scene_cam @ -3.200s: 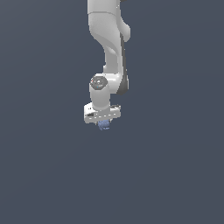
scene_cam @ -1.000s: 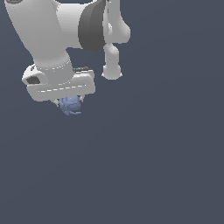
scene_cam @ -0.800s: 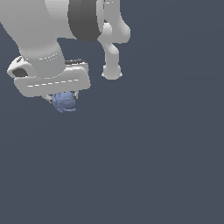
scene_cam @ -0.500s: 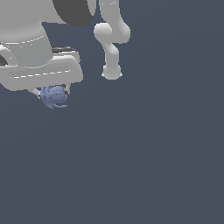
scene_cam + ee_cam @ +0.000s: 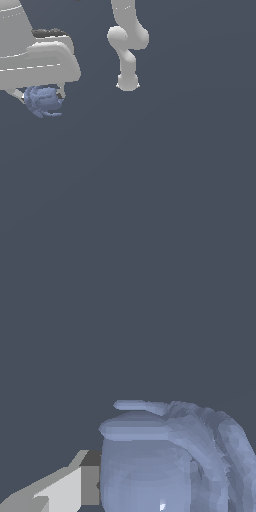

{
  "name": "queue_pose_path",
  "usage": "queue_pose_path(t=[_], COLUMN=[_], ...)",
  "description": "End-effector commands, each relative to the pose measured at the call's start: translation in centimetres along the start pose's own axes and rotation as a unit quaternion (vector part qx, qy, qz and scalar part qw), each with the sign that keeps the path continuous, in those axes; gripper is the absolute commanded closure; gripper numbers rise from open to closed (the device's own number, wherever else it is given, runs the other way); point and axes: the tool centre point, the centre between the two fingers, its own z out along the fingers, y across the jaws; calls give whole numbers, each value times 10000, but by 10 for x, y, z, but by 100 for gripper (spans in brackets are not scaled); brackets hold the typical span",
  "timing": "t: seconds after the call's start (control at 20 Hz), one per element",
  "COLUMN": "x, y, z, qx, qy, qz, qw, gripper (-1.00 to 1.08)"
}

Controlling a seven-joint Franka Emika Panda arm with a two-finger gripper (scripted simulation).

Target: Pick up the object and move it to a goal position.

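Observation:
The object point(image 5: 44, 100) is a small blue-grey ridged lump hanging under the white hand at the exterior view's upper left. My gripper point(image 5: 42, 96) is shut on the object, with short fingers on either side of it. In the wrist view the object point(image 5: 170, 461) fills much of the picture, and one white and dark finger point(image 5: 82, 483) presses against its side. The other finger is hidden behind the lump there.
The arm's white links and base point(image 5: 127, 50) rise at the exterior view's upper middle. Everything else is a flat dark grey ground point(image 5: 160, 175) with no other objects in sight.
The hand has carried the object toward the exterior view's left and nearer the camera, so it looks larger. The grip on the lump has held throughout.

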Motion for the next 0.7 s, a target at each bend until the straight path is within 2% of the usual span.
queue_pose_path(t=[0.0,0.65], x=[3,10], y=[5,16], z=[-9,-30], qx=[0,0], qy=[-1,-1], qz=[-1,-1], qw=[10000,10000], gripper=[108,108])
